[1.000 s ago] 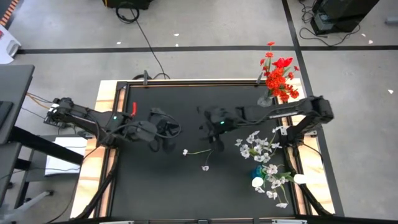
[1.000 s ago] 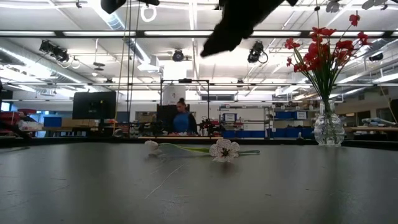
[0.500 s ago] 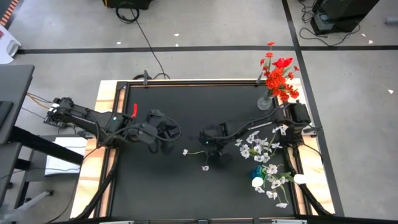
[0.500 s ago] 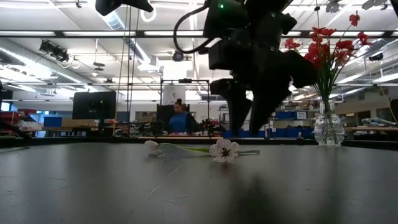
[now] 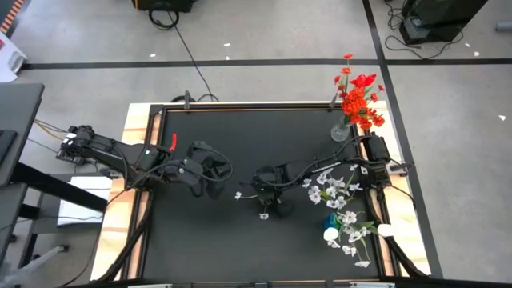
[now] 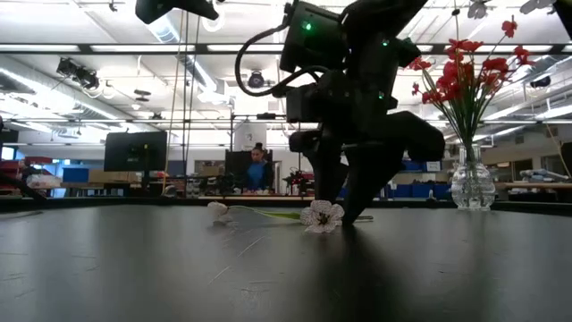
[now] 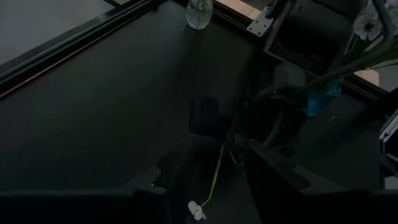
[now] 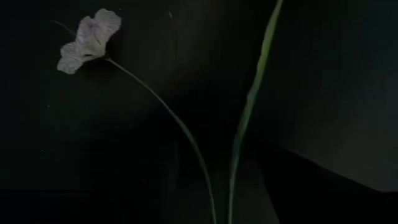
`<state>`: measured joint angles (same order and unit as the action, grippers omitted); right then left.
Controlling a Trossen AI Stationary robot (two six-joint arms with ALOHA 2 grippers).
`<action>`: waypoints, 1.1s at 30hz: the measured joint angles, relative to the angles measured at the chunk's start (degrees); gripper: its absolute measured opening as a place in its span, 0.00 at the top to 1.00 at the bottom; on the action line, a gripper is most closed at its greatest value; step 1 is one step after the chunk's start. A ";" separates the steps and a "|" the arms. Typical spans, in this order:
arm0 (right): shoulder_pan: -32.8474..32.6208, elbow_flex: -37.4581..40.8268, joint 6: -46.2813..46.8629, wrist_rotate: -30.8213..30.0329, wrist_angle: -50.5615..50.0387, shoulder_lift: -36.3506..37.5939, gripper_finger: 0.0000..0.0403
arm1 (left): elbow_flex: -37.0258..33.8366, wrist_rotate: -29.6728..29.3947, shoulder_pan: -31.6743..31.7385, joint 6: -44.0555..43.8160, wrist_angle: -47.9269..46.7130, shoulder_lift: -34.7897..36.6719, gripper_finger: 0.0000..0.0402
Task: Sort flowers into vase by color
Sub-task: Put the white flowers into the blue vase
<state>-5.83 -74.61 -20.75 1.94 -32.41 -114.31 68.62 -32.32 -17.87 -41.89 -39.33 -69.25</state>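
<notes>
A loose white-bloomed flower lies flat on the black table, with one bloom (image 5: 238, 195) toward the left, another (image 5: 264, 215) nearer, and its thin green stalk (image 8: 186, 134) beside a leaf (image 8: 252, 99). In the low view its bloom (image 6: 322, 216) faces the camera. My right gripper (image 6: 345, 211) is open just above the table, one finger on each side of the stalk; I cannot tell whether it touches. My left gripper (image 5: 214, 176) is open and empty, hovering left of the flower. Red flowers (image 5: 358, 100) stand in a glass vase (image 5: 342, 132). White flowers (image 5: 332, 190) stand at a blue vase (image 5: 332, 219).
The glass vase with red blooms (image 6: 471, 183) stands at the table's far right corner. The white bunch and blue vase fill the near right. A raised black frame (image 5: 240, 105) edges the table. A person (image 6: 259, 170) sits far behind the table.
My right gripper has swung from high over the table's middle toward the near edge and down, until its open fingers stand around the flower's stalk just above the table. The flower has not moved.
</notes>
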 joint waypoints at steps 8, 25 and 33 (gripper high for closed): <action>0.54 -0.07 0.91 5.05 -0.28 -0.69 0.56 | 0.00 0.00 0.00 -0.44 -0.07 0.00 0.63; 4.90 -0.43 17.13 9.97 0.89 3.88 0.99 | 0.00 -0.50 0.00 -0.81 -0.07 0.00 0.63; 7.45 -0.70 22.79 7.99 5.82 21.15 0.99 | 0.00 -1.34 0.00 -0.83 -0.04 0.00 0.63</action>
<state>1.61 -75.31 2.03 9.93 -26.60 -93.16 68.62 -33.66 -17.87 -42.72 -39.38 -69.25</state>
